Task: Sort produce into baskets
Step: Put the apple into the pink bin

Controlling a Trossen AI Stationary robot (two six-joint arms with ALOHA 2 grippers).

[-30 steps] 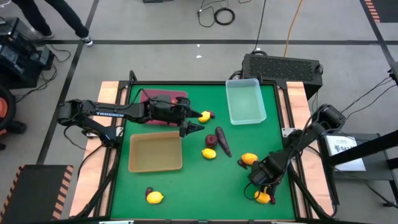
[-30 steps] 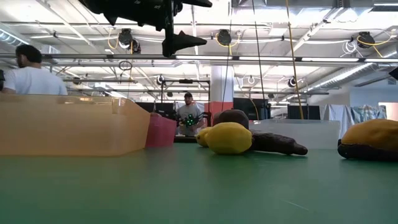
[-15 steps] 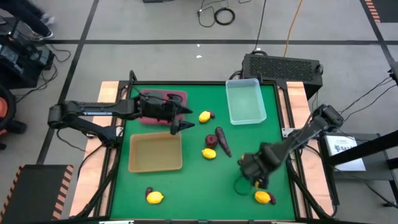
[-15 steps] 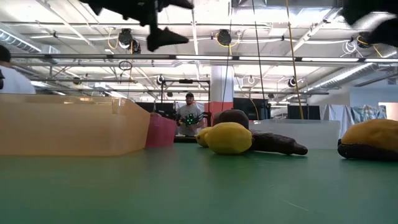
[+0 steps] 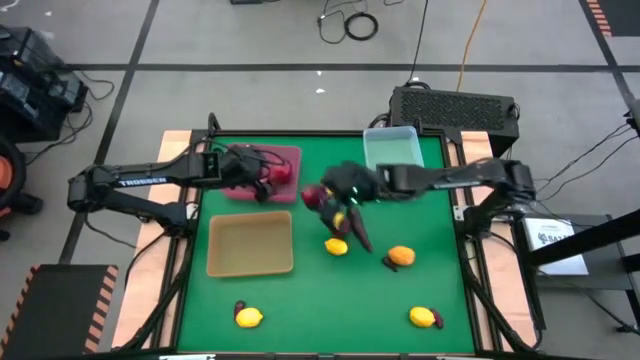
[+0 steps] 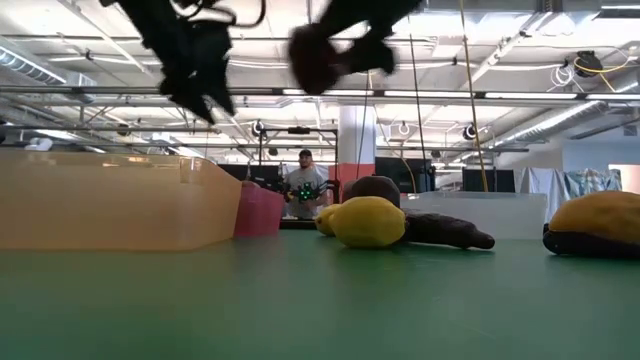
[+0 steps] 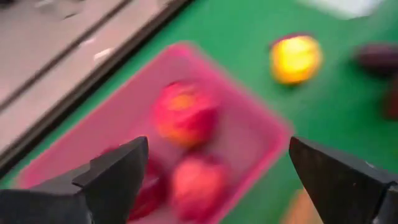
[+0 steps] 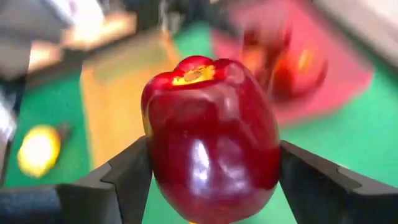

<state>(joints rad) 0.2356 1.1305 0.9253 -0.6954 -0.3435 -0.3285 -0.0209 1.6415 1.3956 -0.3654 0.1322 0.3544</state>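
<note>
My right gripper [image 5: 322, 197] reaches from the table's right and is shut on a dark red round fruit [image 8: 211, 140], high over the table beside the maroon tray [image 5: 290, 156]; it also shows in the low view [image 6: 315, 55]. My left gripper [image 5: 266, 178] is open and empty above that tray, fingers pointing down [image 6: 197, 85]. Three red fruits [image 7: 185, 115] lie in the tray. Lemons [image 5: 337, 246], a dark round fruit [image 6: 375, 186] and an eggplant [image 5: 358, 230] lie on the green mat. The tan tray [image 5: 250, 243] and the clear bin [image 5: 393, 162] stand on the mat. My right gripper pinches the red fruit by its two opposite sides [image 8: 158, 168] between its two fingers [image 8: 311, 180]. The fruit's side faces the wrist camera. The fingers come from the table's right, slanting downward. The fruit is lifted clear of the table.
More lemons lie at the near left [image 5: 249, 317], near right [image 5: 423, 317] and right of centre [image 5: 401, 256]. One yellow fruit [image 7: 295, 57] lies just right of the maroon tray. A person [image 6: 305, 183] stands in the room beyond the table.
My right gripper has swept from the table's near right corner toward the far left, rising, to beside the maroon tray. My left gripper has drawn back toward the left and far edges, from past the tan tray's corner to above the maroon tray, and has tipped downward.
</note>
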